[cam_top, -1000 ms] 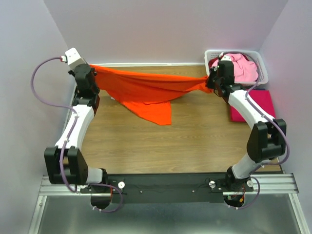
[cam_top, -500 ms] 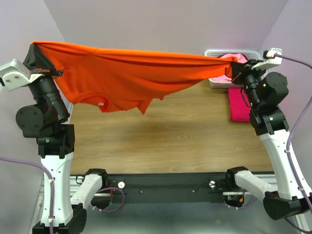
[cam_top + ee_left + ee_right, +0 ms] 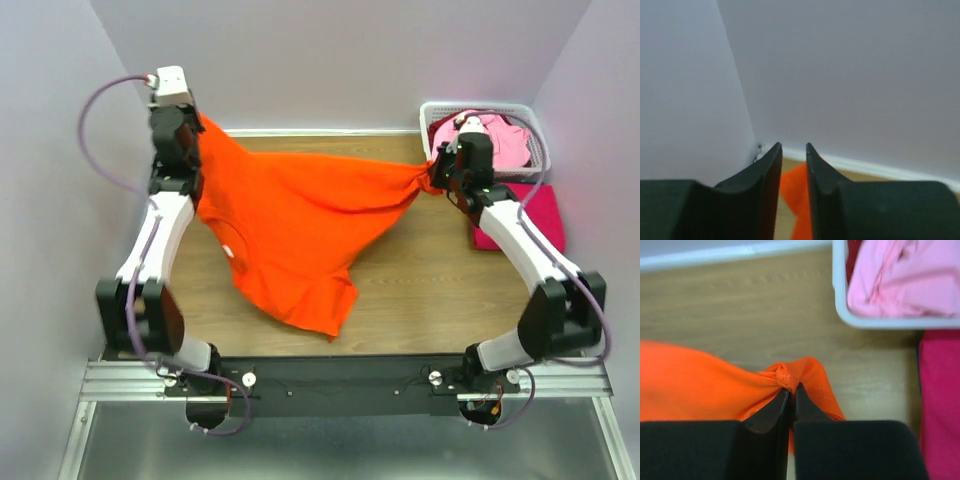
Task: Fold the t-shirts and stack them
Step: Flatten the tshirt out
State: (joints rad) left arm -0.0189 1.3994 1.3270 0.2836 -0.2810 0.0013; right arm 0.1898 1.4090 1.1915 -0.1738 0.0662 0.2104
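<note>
Starting at my edge of the table (image 3: 430, 290), the orange t-shirt (image 3: 290, 230) lies with one loose corner trailing almost to the rail. From there it spreads back across the wood in a broad, wrinkled sheet, rising toward both arms. It looks light and thoroughly limp. It sags wherever it isn't supported and holds no shape of its own, so I expect it to slide and bunch rather than stay put.

Further back, the right gripper (image 3: 790, 390) is pressed together on a puckered bit of stitched hem, and the cloth gathers into a knot at the tips. That is a sound place to hold, since a seam is thicker and less likely to slip out than single-layer fabric.

Beside that arm, a magenta-red t-shirt (image 3: 525, 215) lies flat on the table, which I read as the base of the stack.

At the far left, the left gripper (image 3: 793, 147) stands slightly parted. I see bare wall through the gap and orange only below it, so I judge it is clamping nothing. I'd retake a shoulder or hem seam there.

In the far right corner, the pale pink t-shirt (image 3: 500, 140) sits crumpled in the white basket (image 3: 480, 104).
</note>
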